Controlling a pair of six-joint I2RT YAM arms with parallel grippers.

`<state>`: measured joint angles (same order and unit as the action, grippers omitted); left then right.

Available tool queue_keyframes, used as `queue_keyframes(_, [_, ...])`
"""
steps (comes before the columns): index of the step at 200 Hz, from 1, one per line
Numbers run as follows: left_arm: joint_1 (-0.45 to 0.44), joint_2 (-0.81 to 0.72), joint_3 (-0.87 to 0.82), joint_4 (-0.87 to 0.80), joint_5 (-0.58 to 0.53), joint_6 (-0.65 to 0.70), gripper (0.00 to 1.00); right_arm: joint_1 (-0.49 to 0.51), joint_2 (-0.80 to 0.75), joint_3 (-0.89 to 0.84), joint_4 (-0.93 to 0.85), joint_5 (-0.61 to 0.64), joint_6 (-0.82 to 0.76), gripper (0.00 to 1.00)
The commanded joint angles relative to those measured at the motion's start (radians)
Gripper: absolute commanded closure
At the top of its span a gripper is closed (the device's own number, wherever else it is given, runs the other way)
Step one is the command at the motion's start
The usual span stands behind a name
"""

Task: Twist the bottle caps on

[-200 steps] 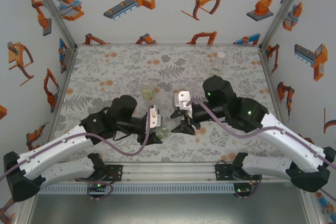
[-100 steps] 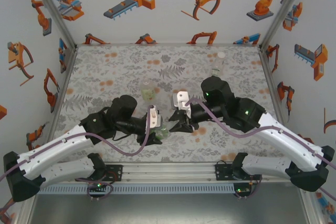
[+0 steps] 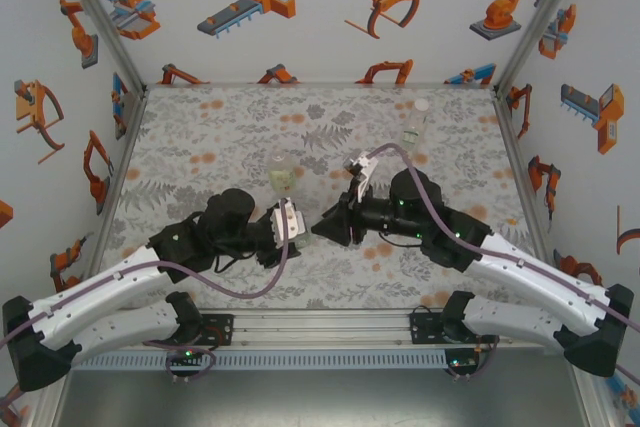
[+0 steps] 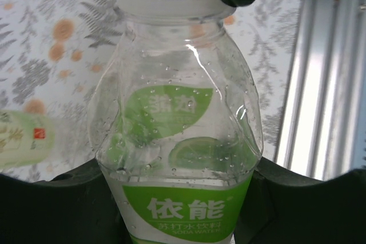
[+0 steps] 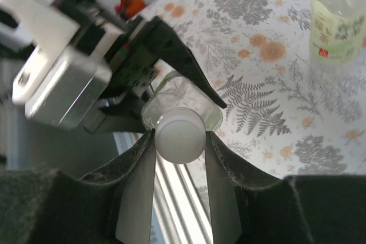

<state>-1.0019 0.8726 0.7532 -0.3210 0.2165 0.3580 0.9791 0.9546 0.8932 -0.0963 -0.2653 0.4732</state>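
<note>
My left gripper [image 4: 180, 195] is shut on the body of a clear bottle with a green label [image 4: 183, 141]. It holds the bottle off the mat, tilted toward the right arm. A white bottle cap [image 5: 180, 135] sits on the bottle's neck [image 5: 184, 102]. My right gripper [image 5: 179, 141] is shut on that cap, one finger on each side. In the top view the left gripper [image 3: 297, 231] and the right gripper [image 3: 323, 227] meet nose to nose near the table's front middle. A yellowish bottle [image 3: 284, 177] stands behind them. A colourless bottle [image 3: 412, 128] stands at the back right, and a white cap [image 3: 422, 105] sits on top of it.
The floral mat [image 3: 220, 137] covers the table. The metal rail [image 3: 320, 327] of the table's front edge runs just below the held bottle. Walls with robot pictures close off the left, back and right sides.
The right wrist has rolled and swung round to point left at the bottle. Its jaws have narrowed onto the cap. The left gripper has shifted slightly left with the bottle.
</note>
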Motion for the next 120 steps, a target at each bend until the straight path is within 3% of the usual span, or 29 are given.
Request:
queue_keyframes(1, [-0.006, -0.016, -0.002, 0.125, -0.149, 0.004, 1.00, 0.007, -0.007, -0.030, 0.093, 0.221, 0.395, 1.00])
queue_keyframes(29, [-0.006, 0.009, -0.001, 0.128, -0.178, 0.010, 1.00, 0.006, -0.011, -0.006, 0.014, 0.293, 0.604, 1.00])
queue_keyframes(75, [-0.005, 0.047, 0.010, 0.126, -0.148, 0.015, 1.00, -0.004, 0.042, 0.094, -0.079, 0.208, 0.572, 1.00])
queue_keyframes(84, [-0.006, 0.048, 0.009, 0.128, -0.141, 0.015, 1.00, -0.006, 0.060, 0.126, -0.126, 0.195, 0.563, 0.82])
queue_keyframes(93, [-0.006, 0.047, 0.008, 0.129, -0.135, 0.015, 1.00, -0.005, 0.076, 0.153, -0.163, 0.189, 0.549, 0.73])
queue_keyframes(120, [-0.006, 0.046, 0.006, 0.128, -0.125, 0.015, 1.00, -0.005, 0.105, 0.186, -0.192, 0.173, 0.511, 0.67])
